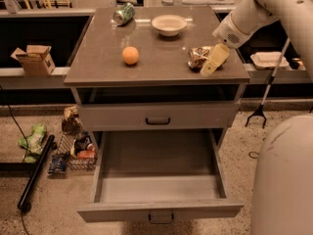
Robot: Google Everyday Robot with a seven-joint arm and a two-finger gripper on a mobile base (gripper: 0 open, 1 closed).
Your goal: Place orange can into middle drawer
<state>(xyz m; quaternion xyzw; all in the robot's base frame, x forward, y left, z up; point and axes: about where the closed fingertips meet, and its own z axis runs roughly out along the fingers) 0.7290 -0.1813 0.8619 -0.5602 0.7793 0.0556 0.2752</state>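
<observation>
The orange can (197,57), crinkled and gold-brown, lies on its side on the right of the grey cabinet top (98,65). My gripper (212,63) hangs from the white arm at the upper right, its pale fingers (216,58) pointing down and left, right beside the can's right end. The middle drawer (159,190) is pulled wide open below, its grey floor bare, with a small dark handle on its front.
An orange ball (130,55), a white bowl (169,24) and a green can (123,13) lie on the top. The shut upper drawer (157,116) has a black handle. Clutter and a black pole (34,173) lie on the floor at left. My white base (283,175) fills the lower right.
</observation>
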